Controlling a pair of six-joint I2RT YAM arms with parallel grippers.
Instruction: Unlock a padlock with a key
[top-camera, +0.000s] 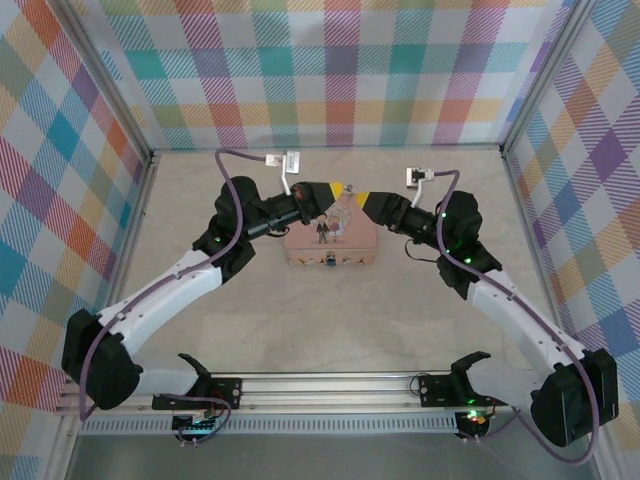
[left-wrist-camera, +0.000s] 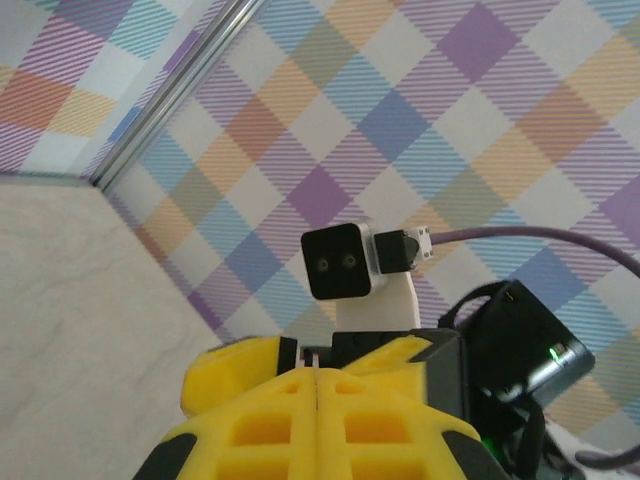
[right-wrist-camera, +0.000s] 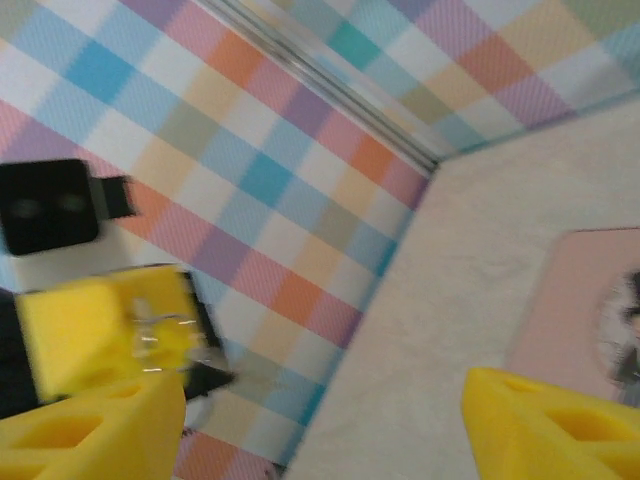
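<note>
Your left arm (top-camera: 170, 285) reached up from the near-left corner of the table (top-camera: 330, 330) and bent in toward the middle. Its left gripper (top-camera: 336, 188) hung over the far edge of the pink tin (top-camera: 352, 250). In your left wrist view the two yellow pads (left-wrist-camera: 250, 430) were pressed flat together. A thin pale sliver stood out of the seam at their tips. That sliver was the key (left-wrist-camera: 315, 356), as far as I could read something so small. The right wrist view showed the same tip as a yellow blur with a bright glint on it, so the pincer was closed on the key.

The tin lay flat in the middle of the table, between your two arms, with its picture side up. The padlock (top-camera: 329, 262) showed as a tiny dark teal spot at the middle of the tin's near edge, apart from both grippers. I could not tell how its shackle stood.

Your right gripper (top-camera: 360, 198) faced the left one tip to tip, just beside it over the tin's far right corner. Its yellow fingers (right-wrist-camera: 550, 425) stood wide apart with nothing between them. Your right arm (top-camera: 520, 310) ran back to the near-right corner. Checked walls (top-camera: 330, 70) closed in the table on three sides.
</note>
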